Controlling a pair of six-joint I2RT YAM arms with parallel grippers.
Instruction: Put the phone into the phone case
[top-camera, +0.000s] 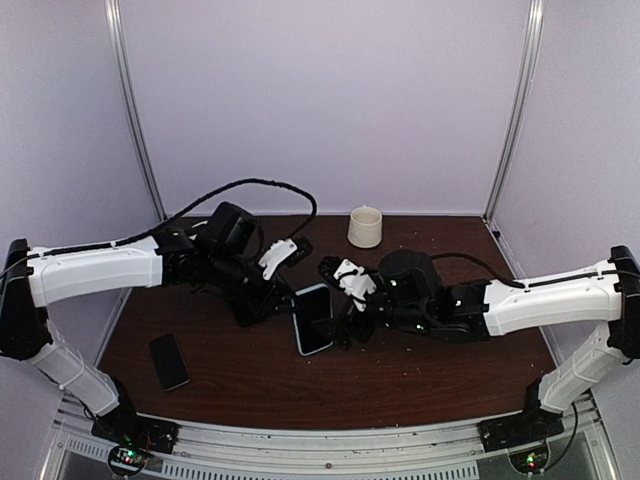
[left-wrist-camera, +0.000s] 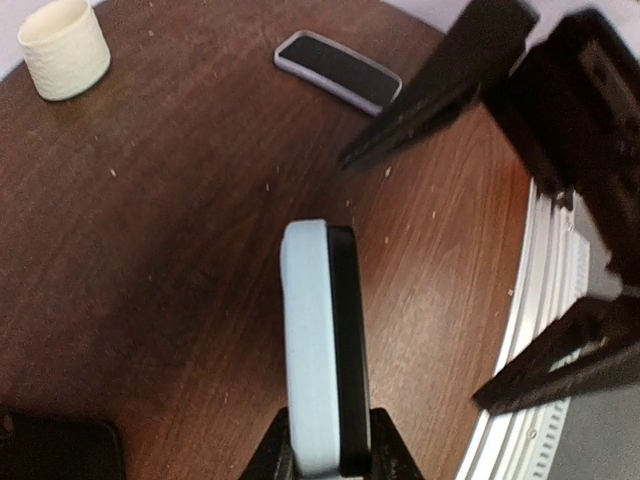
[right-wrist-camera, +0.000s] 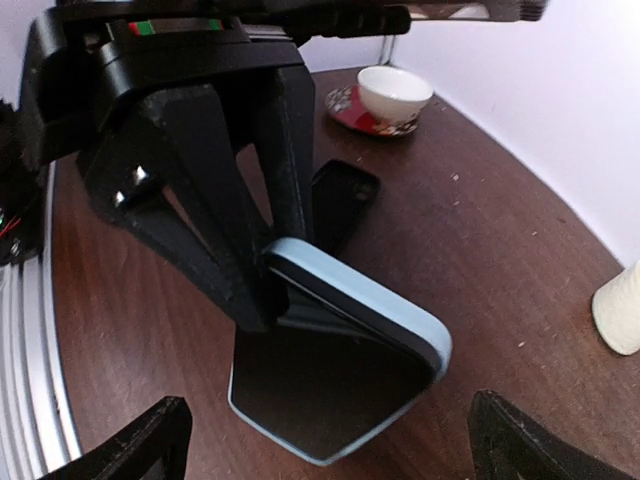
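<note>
Left tool (left-wrist-camera: 328, 455) pinches one blue-cased phone (top-camera: 312, 318), right tool (right-wrist-camera: 335, 445) spread; two cups (top-camera: 365, 227).

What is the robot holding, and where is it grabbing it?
The left end effector pinches the phone and light blue case together, front and back, at one end. The right end effector is open, holding nothing.

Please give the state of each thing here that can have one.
Left gripper: shut on the blue case.
Right gripper: open, holding nothing.
Blue case: held tilted, phone in it.
Phone: in the blue case, seating unclear.
Cream cup: upright.
White cup: upright on a saucer.
Black case: lying flat on the table.
</note>
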